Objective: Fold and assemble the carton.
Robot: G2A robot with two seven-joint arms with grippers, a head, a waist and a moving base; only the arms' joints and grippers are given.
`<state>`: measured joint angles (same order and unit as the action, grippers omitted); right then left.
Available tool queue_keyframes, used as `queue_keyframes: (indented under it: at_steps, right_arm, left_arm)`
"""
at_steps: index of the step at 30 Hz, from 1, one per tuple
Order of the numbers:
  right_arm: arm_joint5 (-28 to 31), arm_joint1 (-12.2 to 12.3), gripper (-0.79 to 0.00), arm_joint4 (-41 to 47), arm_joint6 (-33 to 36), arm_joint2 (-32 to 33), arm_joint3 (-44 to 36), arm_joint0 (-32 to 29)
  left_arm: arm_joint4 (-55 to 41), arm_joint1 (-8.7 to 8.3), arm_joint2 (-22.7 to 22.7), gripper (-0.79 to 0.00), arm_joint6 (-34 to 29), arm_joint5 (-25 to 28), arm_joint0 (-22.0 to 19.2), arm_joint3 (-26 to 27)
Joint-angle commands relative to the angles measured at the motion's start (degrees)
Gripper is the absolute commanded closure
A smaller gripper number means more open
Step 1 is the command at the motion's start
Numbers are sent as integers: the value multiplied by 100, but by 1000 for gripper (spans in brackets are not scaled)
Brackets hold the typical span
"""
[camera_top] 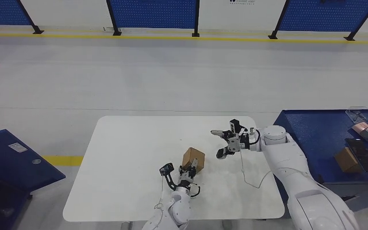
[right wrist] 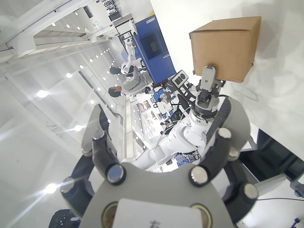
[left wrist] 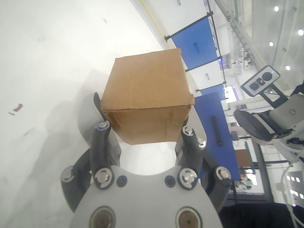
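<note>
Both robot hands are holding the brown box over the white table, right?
Not both. Only the left gripper holds the carton over the white table. The right gripper is open and apart from the carton, as the top view shows.

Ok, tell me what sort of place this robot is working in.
Probably a large industrial or robotics test hall: blue partition panels on black stands, a yellow line along the pale floor, and high ceiling lights. The left gripper holds the carton at a white table.
</note>
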<state>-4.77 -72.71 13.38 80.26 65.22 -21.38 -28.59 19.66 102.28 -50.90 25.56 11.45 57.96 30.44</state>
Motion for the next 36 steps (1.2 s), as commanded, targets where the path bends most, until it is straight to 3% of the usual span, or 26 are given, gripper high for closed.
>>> queue_keyframes:
  at_steps: [1, 2, 11, 15, 17, 18, 19, 20, 21, 24, 30, 31, 36]
  right_arm:
    - [-28, 1, -785, -10, -23, -6, -35, -17]
    - [-28, 1, -785, -10, -23, -6, -35, -17]
    - [-266, 60, -785, -11, -153, 37, -333, -192]
    - [-372, 138, -785, 62, -168, 147, -499, -278]
    - [-420, 168, -785, 123, -158, 198, -595, -334]
    - [-419, 173, -785, 115, -161, 200, -619, -342]
    - [-419, 173, -785, 115, -161, 200, -619, -342]
    - [-419, 173, -785, 115, -161, 200, -619, -342]
    - [-415, 173, -785, 101, -189, 192, -637, -361]
    - [-579, 193, -785, 116, -388, 208, -854, -497]
    - [-819, 316, -785, 592, -555, 582, -985, -680]
    - [-859, 324, -785, 694, -436, 619, -1006, -706]
    - [-859, 324, -785, 694, -436, 619, -1006, -706]
  left_arm:
    - [54, -48, -72, -754, -32, 4, 46, 53]
    - [50, -76, -136, -785, -41, -67, 74, 73]
    - [-2, -338, -722, -785, 133, -98, 446, 484]
    - [213, -527, -1106, -785, 605, -232, 865, 1155]
    - [575, -587, -1193, -785, 1104, -651, 1150, 1752]
    - [873, -600, -1149, -656, 1341, -923, 1292, 2072]
    - [1190, -604, -1092, -379, 1570, -1321, 1401, 2339]
    - [1482, -593, -1012, -249, 1810, -1736, 1466, 2578]
    - [1738, -568, -878, 0, 1949, -2080, 1511, 2749]
    - [2559, -468, -423, 0, 2395, -2959, 1435, 2890]
    - [3291, -168, 134, 0, 3230, -4228, 857, 2158]
    - [3071, -105, 128, 0, 3412, -4166, 843, 2079]
    - [3071, -105, 128, 0, 3412, -4166, 843, 2079]
